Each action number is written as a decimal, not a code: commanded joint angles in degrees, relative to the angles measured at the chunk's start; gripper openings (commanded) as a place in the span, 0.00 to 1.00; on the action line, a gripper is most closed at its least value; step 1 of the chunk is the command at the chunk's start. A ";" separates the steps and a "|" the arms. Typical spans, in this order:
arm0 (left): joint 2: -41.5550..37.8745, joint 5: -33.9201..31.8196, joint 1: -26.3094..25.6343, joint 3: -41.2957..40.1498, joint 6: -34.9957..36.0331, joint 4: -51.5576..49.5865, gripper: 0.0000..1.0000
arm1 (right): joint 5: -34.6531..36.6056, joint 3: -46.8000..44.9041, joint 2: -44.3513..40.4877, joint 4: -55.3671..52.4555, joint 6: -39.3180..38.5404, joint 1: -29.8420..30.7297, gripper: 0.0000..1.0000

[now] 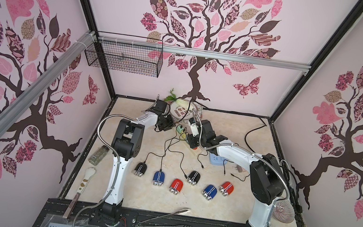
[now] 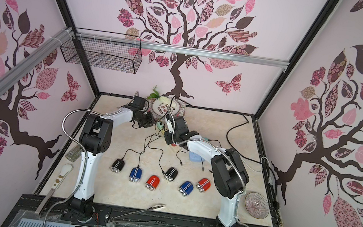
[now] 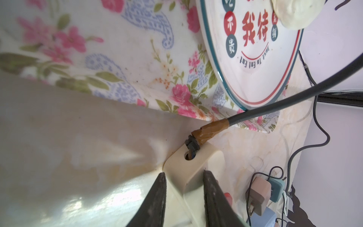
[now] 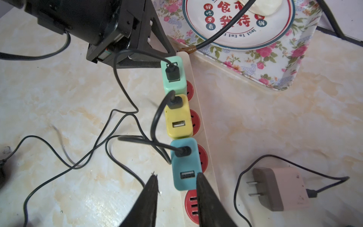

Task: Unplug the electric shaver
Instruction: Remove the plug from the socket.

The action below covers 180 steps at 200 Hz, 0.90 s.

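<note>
Cream plastic is what your left claw (image 3: 183, 173) is pinching: the cabled end of the power strip (image 3: 206, 155). Your right claw (image 4: 176, 175) is spread astride the teal charger (image 4: 184, 163) plugged into that strip, one finger touching it, the other apart. The shavers (image 1: 175, 186) lie in a row nearer the arm bases, well apart from both claws.

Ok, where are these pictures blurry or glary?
Left wrist view: flowered tray soft, glare on the table beside the power strip. Right wrist view: yellow charger sharp, one thin cable smeared. Both top views: evenly lit, sharp, wide-angle splay.
</note>
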 commanded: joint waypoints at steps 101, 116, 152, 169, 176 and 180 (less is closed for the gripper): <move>0.91 -3.05 -0.26 1.72 2.03 -3.42 0.30 | 1.10 3.20 4.03 -1.75 -2.45 -0.84 0.35; 0.92 -3.14 -0.24 1.71 2.03 -3.52 0.30 | 1.19 2.39 3.27 -1.24 -2.37 -1.14 0.36; 1.00 -3.23 -0.03 1.82 2.12 -3.57 0.30 | 1.08 1.66 2.63 -1.29 -2.71 -1.25 0.39; 1.01 -3.21 0.09 1.76 2.12 -3.66 0.30 | 1.39 1.55 2.65 -1.45 -2.65 -1.32 0.40; 0.91 -3.14 0.10 1.84 2.09 -3.67 0.30 | 1.20 1.31 2.64 -1.25 -2.64 -1.30 0.40; 0.92 -3.14 0.06 1.82 2.18 -3.62 0.30 | 1.07 1.31 2.63 -1.26 -2.64 -1.36 0.41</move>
